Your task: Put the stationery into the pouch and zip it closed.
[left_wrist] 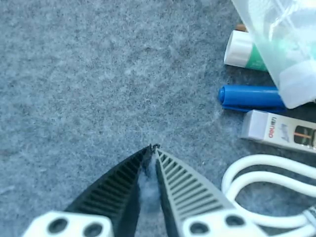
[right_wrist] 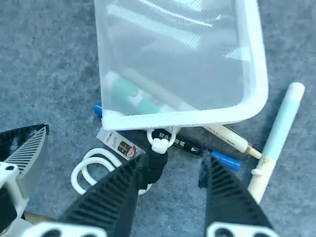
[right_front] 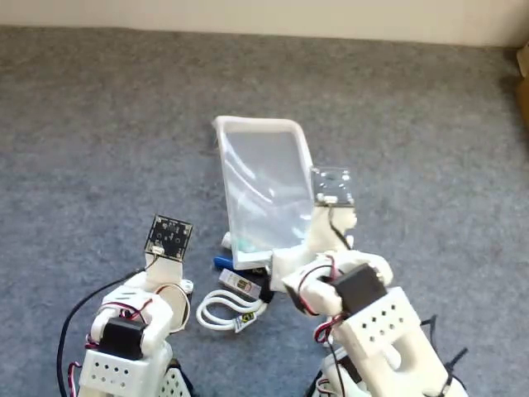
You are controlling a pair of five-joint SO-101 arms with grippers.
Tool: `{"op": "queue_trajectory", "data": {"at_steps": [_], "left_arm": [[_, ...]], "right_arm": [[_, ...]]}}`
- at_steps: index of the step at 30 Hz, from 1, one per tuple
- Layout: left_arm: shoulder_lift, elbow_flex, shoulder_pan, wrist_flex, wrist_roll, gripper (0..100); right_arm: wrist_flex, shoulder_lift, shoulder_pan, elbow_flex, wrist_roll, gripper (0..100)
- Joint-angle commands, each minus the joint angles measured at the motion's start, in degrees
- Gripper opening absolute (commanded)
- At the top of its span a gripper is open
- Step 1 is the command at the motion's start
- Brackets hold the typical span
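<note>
Listener: Pouch [right_front: 266,192] first. Where does it lie?

Describer: Mid-table in the high view, on grey felt [right_front: 99,124]. It is a flat pouch of see-through mesh with white binding, its length running roughly from 12 to 6 o'clock. The zipper edge is the 6 o'clock end, and a white ring zipper pull [right_wrist: 159,143] hangs from it.

Listener: And the stationery?

Describer: It is bunched at the pouch's 7 o'clock corner: a green-and-white glue stick [left_wrist: 243,51], a blue marker [left_wrist: 251,97], a small white box [left_wrist: 278,130] and a looped white cord [left_wrist: 264,173]. A pale pen [right_wrist: 277,140] lies just beside the other zipper-end corner. The glue stick shows through the mesh, but I cannot tell whether it is inside or underneath.

Listener: The pincers?

Describer: The right gripper [right_wrist: 174,170] is partly open close to the zipper pull, holding nothing. The left gripper [left_wrist: 153,148] is pressed together on nothing, over bare felt at about 8 o'clock from the pouch.

Listener: How will these things handle?

Describer: The pouch looks light and limp, so the mesh would likely buckle or slide if pushed. The white binding seems the firmest place to pinch and hold the mouth open. The ring pull is small and calls for a fine pinch, drawn along the edge while the other arm anchors a corner. The pens are hard and round and probably roll, so take them across the barrel's middle.
</note>
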Motion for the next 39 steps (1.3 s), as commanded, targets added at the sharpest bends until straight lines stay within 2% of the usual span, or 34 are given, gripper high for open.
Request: {"op": "queue_trajectory", "data": {"at_steps": [1,7,12,24,31,33,37,39], "left_arm": [[-0.75,1.27,-0.48,0.18,0.26,3],[-0.75,1.27,-0.48,0.18,0.26,3],[-0.75,1.27,-0.48,0.18,0.26,3],[-0.75,1.27,-0.48,0.18,0.26,3],[-0.75,1.27,-0.48,0.18,0.26,3],[-0.75,1.27,-0.48,0.18,0.26,3],[-0.75,1.27,-0.48,0.18,0.26,3],[-0.75,1.27,-0.48,0.18,0.26,3]], "right_arm": [[-5.23,1.80,-3.21,1.45,-1.85,16.3],[-13.05,5.58,-8.92,8.04,-5.19,16.2],[-16.40,7.34,-9.63,9.45,-5.19,16.2],[-16.66,16.75,-9.36,9.27,-7.91,16.2],[-16.66,17.01,-9.36,9.19,-7.91,16.1],[-16.75,17.27,-9.36,9.27,-7.65,13.4],[-19.30,17.45,-9.27,9.45,-6.42,0.5],[-18.95,17.01,-9.27,9.27,-2.90,0.9]]}}
